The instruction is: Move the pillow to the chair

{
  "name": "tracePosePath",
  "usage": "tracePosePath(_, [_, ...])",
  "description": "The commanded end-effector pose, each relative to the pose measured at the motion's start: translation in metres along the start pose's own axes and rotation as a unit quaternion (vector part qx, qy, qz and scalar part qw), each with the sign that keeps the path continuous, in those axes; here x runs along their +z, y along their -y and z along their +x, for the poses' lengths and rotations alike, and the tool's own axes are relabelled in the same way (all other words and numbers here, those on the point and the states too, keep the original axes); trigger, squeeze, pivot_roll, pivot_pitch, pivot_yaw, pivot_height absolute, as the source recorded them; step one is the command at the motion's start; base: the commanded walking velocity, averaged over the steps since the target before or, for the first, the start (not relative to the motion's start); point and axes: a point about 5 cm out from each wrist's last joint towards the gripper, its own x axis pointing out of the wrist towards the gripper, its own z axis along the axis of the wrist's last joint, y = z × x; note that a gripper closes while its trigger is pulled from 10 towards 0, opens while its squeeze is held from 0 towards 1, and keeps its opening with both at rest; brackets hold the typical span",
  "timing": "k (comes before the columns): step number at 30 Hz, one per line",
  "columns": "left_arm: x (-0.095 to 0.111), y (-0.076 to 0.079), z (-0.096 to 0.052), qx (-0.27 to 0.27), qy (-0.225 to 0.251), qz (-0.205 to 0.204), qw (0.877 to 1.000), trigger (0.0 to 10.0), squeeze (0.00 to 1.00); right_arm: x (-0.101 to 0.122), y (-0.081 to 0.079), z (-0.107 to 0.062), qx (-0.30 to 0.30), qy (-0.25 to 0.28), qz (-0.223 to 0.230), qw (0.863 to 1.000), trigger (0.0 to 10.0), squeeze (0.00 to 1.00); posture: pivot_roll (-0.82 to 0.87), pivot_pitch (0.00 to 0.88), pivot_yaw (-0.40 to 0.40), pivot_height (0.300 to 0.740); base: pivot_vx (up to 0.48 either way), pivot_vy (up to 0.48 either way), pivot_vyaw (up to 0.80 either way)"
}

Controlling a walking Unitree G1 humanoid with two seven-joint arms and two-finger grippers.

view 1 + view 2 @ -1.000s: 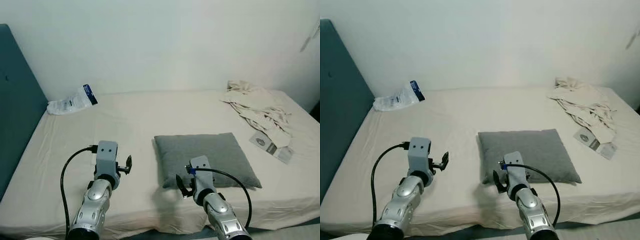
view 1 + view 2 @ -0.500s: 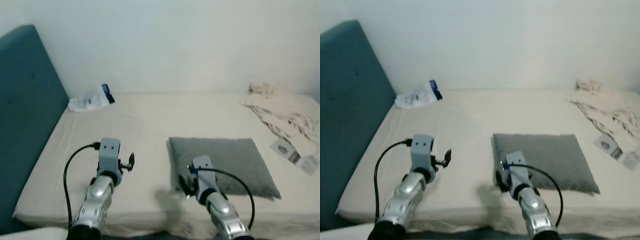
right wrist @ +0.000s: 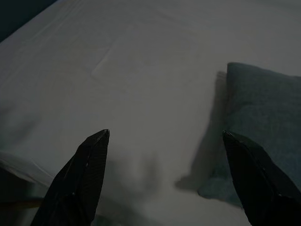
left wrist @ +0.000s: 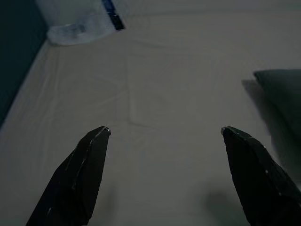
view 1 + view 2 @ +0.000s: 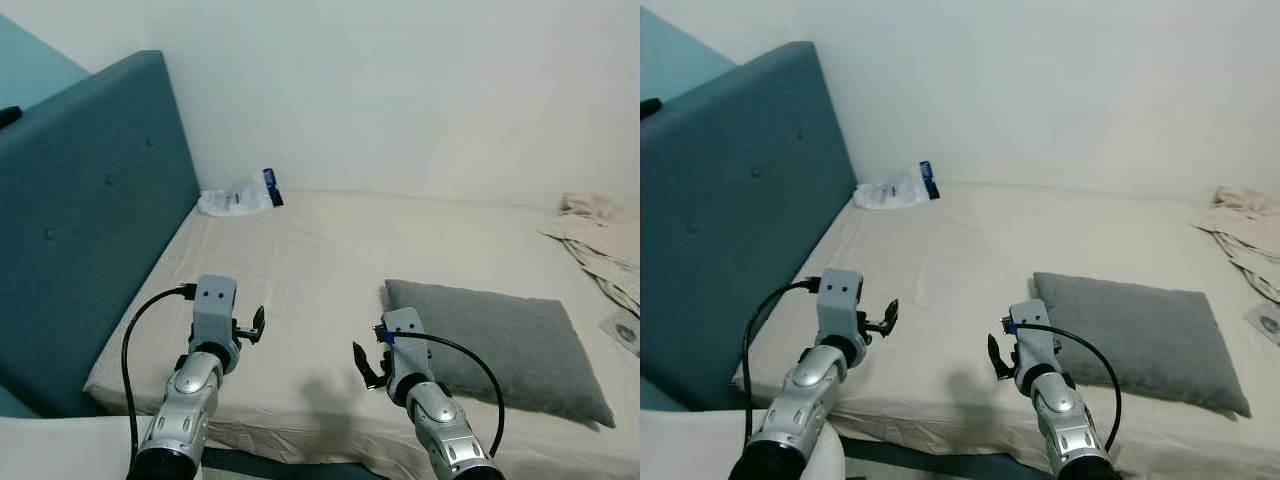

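Note:
A grey pillow lies flat on the beige bed, right of centre near the front edge. My right gripper hovers open over the sheet just left of the pillow's near corner, holding nothing. Further left, my left gripper is also open above bare sheet, with the pillow's edge off to its side. Both silver arms reach forward from the bottom of the head views. A white chair's seat can be made out at the bottom left.
A teal upholstered headboard stands along the bed's left side. A clear plastic packet with a blue label lies at the bed's far left corner. Crumpled beige cloth and a small packet sit at the right.
The camera has swung left: the headboard now takes much of the left side and the pillow sits further right in the picture. Both grippers stay open and empty.

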Motion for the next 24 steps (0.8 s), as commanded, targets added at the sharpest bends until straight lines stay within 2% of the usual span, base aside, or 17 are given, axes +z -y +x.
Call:
tracePosePath(1, [-0.0076,0.0008,-0.0010,-0.005,-0.021,0.008,1.000,10.0,0.00,-0.0028,0.0012,-0.0016,-0.006,0.000,0.010,1.000,10.0,0.00,-0.03,0.070,0.001,0.740,0.000,0.000,0.00])
tracePosePath(10, [-0.0086,0.0018,-0.0011,-0.011,-0.027,0.013,0.999,10.0,0.00,-0.0056,0.0011,-0.0041,-0.014,0.001,0.024,1.000,10.0,0.00,-0.03,0.075,0.012,0.740,0.000,0.000,0.00])
tracePosePath(17, [-0.0094,0.0013,-0.0001,-0.010,-0.029,0.010,0.999,10.0,0.00,-0.0070,0.0029,-0.0047,-0.019,-0.004,0.029,0.999,10.0,0.00,-0.03,0.076,0.013,0.740,0.000,0.000,-0.80])
tracePosePath(24, [-0.0091,0.0014,0.0009,-0.009,-0.030,0.006,0.999,10.0,0.00,-0.0033,0.0038,-0.0031,-0.019,0.001,0.021,1.000,10.0,0.00,-0.04,0.072,0.012,0.740,0.000,0.000,0.00])
